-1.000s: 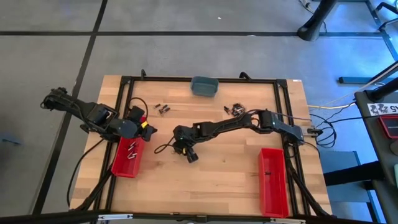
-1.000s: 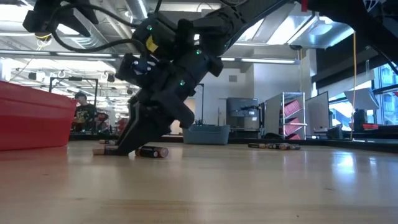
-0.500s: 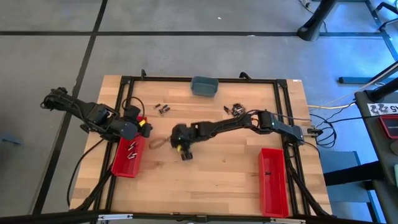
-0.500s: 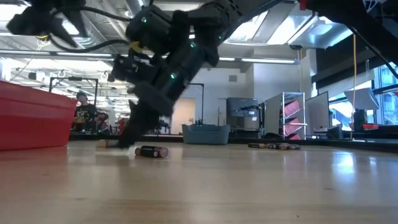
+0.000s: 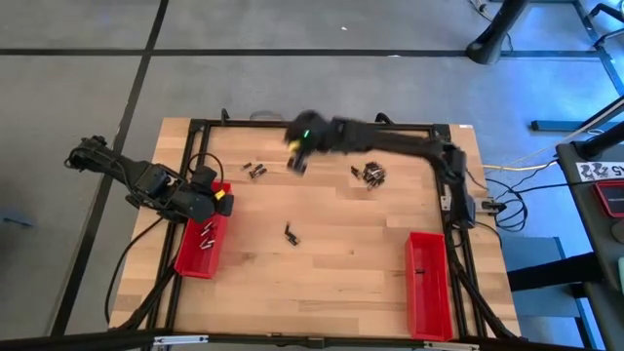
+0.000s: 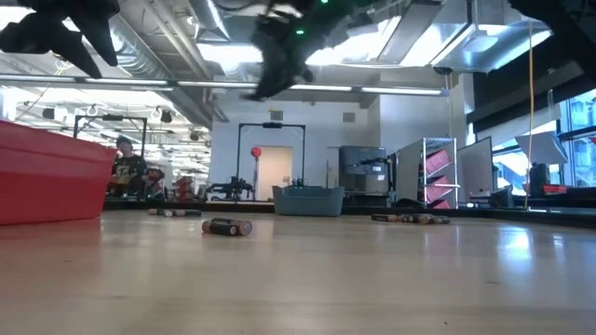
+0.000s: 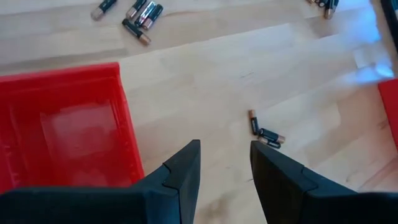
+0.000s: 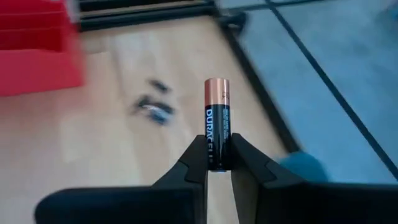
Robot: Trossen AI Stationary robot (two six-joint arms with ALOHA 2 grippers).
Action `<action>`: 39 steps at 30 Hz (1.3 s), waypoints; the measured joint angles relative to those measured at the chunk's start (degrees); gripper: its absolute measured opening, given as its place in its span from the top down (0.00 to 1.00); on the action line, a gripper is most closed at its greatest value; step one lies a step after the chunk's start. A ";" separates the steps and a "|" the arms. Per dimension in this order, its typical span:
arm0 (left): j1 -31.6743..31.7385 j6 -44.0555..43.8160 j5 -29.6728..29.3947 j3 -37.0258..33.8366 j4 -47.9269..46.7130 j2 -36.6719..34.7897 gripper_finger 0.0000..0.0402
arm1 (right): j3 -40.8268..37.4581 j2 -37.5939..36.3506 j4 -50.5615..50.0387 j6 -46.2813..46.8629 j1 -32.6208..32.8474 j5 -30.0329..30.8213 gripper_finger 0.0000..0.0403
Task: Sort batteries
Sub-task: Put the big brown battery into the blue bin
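Wooden table [image 5: 341, 258]; right gripper [image 8: 217, 163] raised high, fingers clamping upright battery [image 8: 217, 121]; left gripper [image 7: 225, 163] above red bin [image 7: 62, 124], fingers apart, empty

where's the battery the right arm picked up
The battery stands clamped between the right gripper's fingers, shown in the right wrist view. In the high view that gripper is over the table's far side, between the grey-blue dish and the small battery group.

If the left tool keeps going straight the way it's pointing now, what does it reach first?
Judging by the left wrist view, the left tool, open beside the red bin, points at bare wood, then a small cluster of batteries lying mid-table. Probably those first, though depth is hard to judge.
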 joint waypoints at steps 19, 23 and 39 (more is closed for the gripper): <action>3.55 -5.93 -10.64 0.00 0.27 -0.28 0.68 | -0.59 2.99 -9.09 -10.97 -21.94 -19.81 0.91; 6.75 -6.28 -12.86 0.00 0.19 -0.33 0.68 | -0.59 5.43 -9.13 -13.62 -22.82 -22.83 0.91; 19.62 3.73 -16.89 0.00 0.75 -1.71 0.68 | -0.57 13.38 -9.71 -15.52 -22.30 -22.45 0.91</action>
